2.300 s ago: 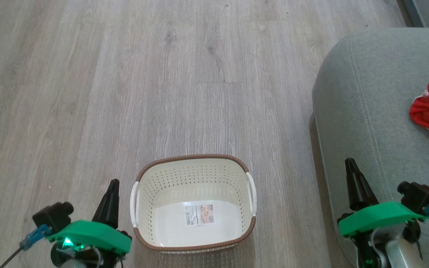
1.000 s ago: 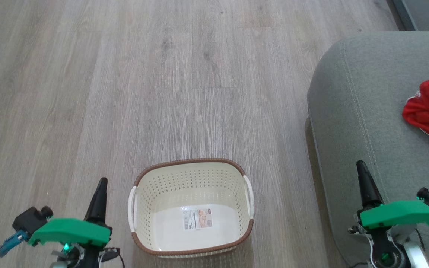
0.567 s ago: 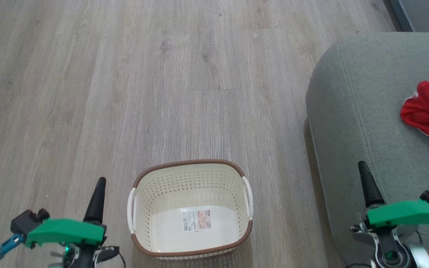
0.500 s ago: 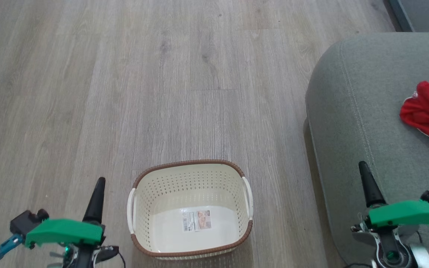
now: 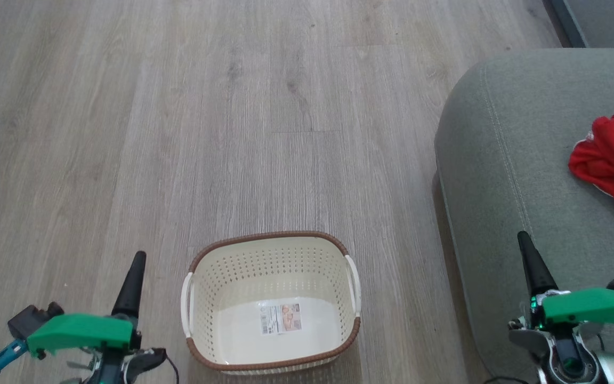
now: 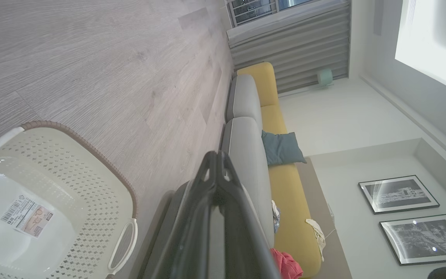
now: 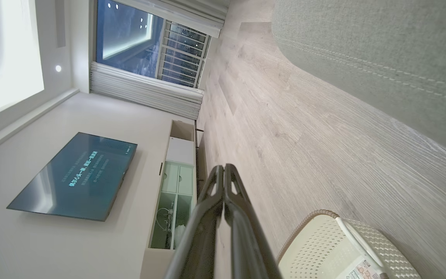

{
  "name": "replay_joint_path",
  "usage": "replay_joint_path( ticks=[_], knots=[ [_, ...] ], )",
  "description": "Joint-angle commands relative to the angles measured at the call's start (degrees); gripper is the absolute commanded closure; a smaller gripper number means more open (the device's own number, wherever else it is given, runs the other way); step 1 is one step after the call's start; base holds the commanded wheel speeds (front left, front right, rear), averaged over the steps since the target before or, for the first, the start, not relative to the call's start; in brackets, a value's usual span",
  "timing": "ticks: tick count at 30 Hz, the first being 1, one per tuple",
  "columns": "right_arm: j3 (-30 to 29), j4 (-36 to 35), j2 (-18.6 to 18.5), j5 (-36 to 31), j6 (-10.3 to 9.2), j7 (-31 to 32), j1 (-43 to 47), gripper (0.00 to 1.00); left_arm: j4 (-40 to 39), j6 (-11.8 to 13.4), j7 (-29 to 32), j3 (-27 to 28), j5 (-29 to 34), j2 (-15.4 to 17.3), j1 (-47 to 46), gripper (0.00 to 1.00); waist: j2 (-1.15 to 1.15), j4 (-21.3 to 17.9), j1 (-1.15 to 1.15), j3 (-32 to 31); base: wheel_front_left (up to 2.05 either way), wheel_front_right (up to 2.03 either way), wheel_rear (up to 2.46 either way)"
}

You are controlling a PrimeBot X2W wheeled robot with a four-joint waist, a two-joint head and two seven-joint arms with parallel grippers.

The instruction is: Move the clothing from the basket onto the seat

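The basket (image 5: 269, 235) stands on the wooden floor (image 5: 232, 106) with its long axis running left to right across the head view and its white handles at the two short ends. Inside it we see the pale base and a label (image 5: 281, 318) stuck there. The clothing (image 5: 613, 154) lies bunched on the seat (image 5: 499, 133), well apart from the basket. The heap runs up and down along the right edge of the head view, which cuts it off, so we cannot tell its full length. The left gripper (image 5: 137, 261) hangs over the floor just beside the basket's left end, its fingers pressed together on nothing and pointing away from us. The right gripper (image 5: 526, 245) is over the seat's near part, likewise clenched and grasping nothing.
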Motion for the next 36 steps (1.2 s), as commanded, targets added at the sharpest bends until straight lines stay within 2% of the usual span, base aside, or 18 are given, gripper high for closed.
replay_joint_path(
  ticks=[1, 27, 36],
  knots=[
    [0.54, -2.16, -0.66, 1.63, -0.01, 0.47, -2.84, 1.0, -2.19, -0.34, 0.45, 2.07, -1.33, 0.37, -3.25, 1.0, 0.0, -0.02, 0.0, -0.03, 0.0, 0.0, 0.0],
    [-1.35, -2.22, -0.49, 16.78, -0.01, 4.78, -3.17, 1.0, -2.83, -0.62, 4.64, 4.47, -15.31, 0.4, -3.59, 1.0, 0.0, -0.6, 0.0, -0.8, 0.0, 0.0, 0.0],
    [-1.52, -2.21, -0.36, 16.64, -0.01, 4.92, -3.18, 1.0, -2.83, -0.62, 4.64, 4.47, -15.31, 0.4, -3.59, 1.0, 0.0, -0.6, 0.0, -0.8, 0.0, 0.0, 0.0]
  ],
)
